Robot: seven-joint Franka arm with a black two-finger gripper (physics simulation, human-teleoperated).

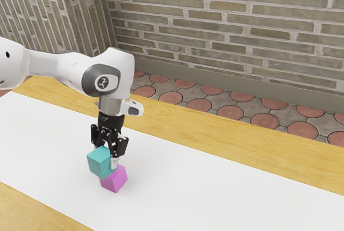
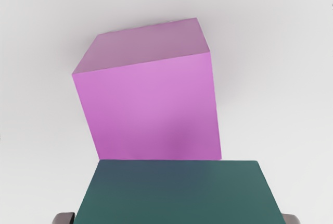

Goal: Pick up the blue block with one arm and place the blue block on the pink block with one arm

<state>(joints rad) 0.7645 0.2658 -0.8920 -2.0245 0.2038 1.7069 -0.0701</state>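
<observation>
While the gripper [image 1: 107,158] clamps the blue block [image 1: 97,162] between both fingers, the block hangs at the pink block's [image 1: 115,180] top, seemingly offset toward the exterior view's left; whether the two touch I cannot tell. Released with so little overlap, the blue block could tip off the edge onto the table [image 1: 226,188]. Lowered against a corner, it might shove the pink block aside.

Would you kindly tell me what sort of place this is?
Likely a simulated brick-walled room: grey brick walls, a floor of red round tiles, and a wooden table under a white mat. The black gripper grips a teal-blue cube.
</observation>
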